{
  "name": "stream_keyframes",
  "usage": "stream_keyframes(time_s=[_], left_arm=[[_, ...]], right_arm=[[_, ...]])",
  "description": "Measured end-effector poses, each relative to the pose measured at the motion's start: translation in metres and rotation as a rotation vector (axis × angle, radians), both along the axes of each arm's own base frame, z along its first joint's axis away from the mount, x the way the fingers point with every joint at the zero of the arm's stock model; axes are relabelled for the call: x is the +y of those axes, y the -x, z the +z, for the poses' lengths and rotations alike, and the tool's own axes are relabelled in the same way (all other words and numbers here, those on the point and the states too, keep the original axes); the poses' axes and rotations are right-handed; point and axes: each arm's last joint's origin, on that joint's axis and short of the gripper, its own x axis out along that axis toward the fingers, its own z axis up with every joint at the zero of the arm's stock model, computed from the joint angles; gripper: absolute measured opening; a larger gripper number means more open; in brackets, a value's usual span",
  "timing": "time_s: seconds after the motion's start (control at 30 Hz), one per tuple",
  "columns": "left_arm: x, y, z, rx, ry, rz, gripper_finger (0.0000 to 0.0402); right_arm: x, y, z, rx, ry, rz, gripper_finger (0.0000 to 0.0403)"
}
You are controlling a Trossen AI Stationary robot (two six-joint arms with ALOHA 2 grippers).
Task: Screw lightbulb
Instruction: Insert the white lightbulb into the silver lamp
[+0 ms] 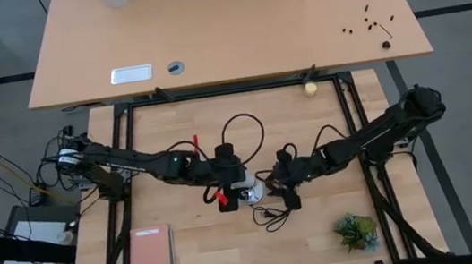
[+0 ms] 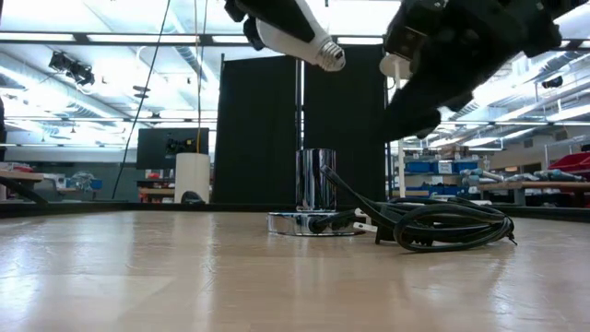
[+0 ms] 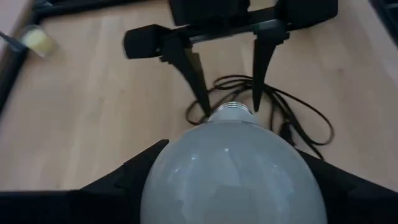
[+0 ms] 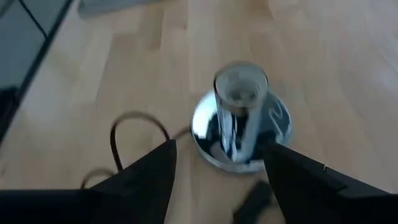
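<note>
The white frosted lightbulb (image 2: 293,37) is up in the air with my left gripper (image 3: 231,146) shut on it. Its metal screw base (image 2: 333,57) slants down toward the right arm. Below it the chrome socket (image 2: 316,180) stands upright on its round disc (image 1: 253,193) on the table. My right gripper (image 4: 219,149) is open, just right of the bulb and above the socket. It holds nothing, and in the left wrist view its two fingers (image 3: 189,68) face the bulb's base. My left gripper pinches the wide glass part of the bulb (image 3: 180,174) between its two fingers, one on each side. The fingers slant down from the table's left and lie along the bulb. The bulb is lifted clear, and its screw base (image 3: 236,111) points away from the gripper.
A coiled black cord (image 2: 442,221) lies on the table right of the socket. A small yellowish ball (image 1: 310,88) sits at the far edge. At the near edge lie a pink notebook (image 1: 150,257) and a green plant (image 1: 357,232). Black frame rails (image 1: 355,108) border the work area.
</note>
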Motion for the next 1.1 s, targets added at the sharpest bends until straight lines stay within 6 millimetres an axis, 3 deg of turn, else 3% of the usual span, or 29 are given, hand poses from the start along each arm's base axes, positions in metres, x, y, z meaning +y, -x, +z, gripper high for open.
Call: stream_keyframes(time_s=[0.27, 0.6, 0.83, 1.1], left_arm=[[-0.003, 0.003, -0.004, 0.047, 0.026, 0.012, 0.0269], [-0.007, -0.009, -0.029, 0.128, 0.031, -0.006, 0.0269], [-0.009, -0.019, -0.050, 0.178, 0.030, -0.013, 0.0269], [-0.006, -0.022, -0.049, 0.148, 0.020, 0.004, 0.0269]], right_arm=[[0.004, -0.013, -0.021, 0.000, -0.001, -0.027, 0.0239], [0.030, -0.008, 0.005, -0.222, 0.210, 0.009, 0.0226], [0.036, -0.007, 0.008, -0.242, 0.202, 0.043, 0.0222], [0.036, -0.007, 0.007, -0.235, 0.171, 0.055, 0.0222]])
